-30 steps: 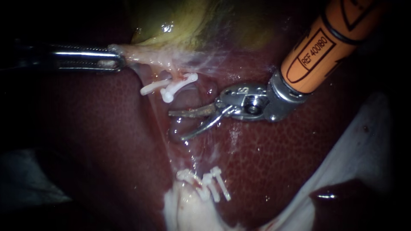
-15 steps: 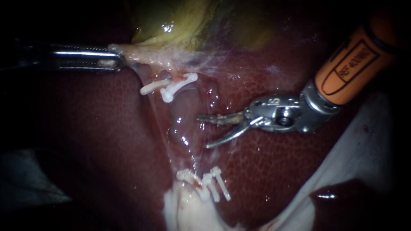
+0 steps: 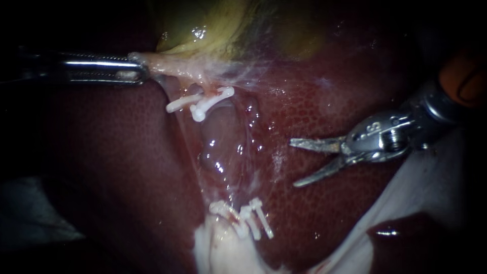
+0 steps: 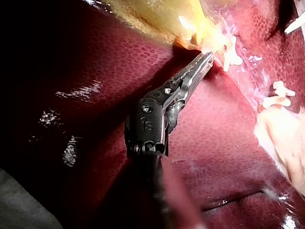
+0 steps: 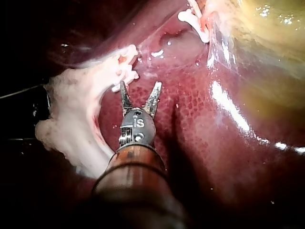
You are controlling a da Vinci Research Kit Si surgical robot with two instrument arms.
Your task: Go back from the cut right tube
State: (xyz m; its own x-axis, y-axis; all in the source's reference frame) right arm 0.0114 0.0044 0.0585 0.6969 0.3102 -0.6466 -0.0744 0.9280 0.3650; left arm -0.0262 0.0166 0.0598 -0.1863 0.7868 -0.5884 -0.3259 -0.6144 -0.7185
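Our right instrument [image 3: 294, 163] has drawn back toward the right since the earlier frames. Its tips, which were at the right tube [image 3: 220, 144] a second ago, now hang over bare liver [image 3: 329, 223], well apart from the tube. Its two thin blades stand wide, one level and one angled down, with nothing between them. In the right wrist view the same instrument [image 5: 141, 88] shows an open V, its blade tips just short of the lower clips [image 5: 125, 71] and a lump of white fat [image 5: 71, 119].

The right tube lies where it was, a glistening reddish swelling that runs between the upper clips [image 3: 203, 104] and the lower clips [image 3: 248, 215]. We cannot make out its cut ends clearly.

Our left instrument [image 3: 142, 72] has not shifted. It comes in level from the left, and its jaws are clamped on the pale tissue [image 3: 167, 63] at the lower edge of the yellow-green gallbladder [image 3: 203, 25], pulling it taut to the left. The left wrist view shows the same hold [image 4: 207, 58], with the ridged jaws closed on the yellowish tissue [image 4: 200, 36].

White fatty tissue [image 3: 431, 172] lies under the right instrument's wrist.
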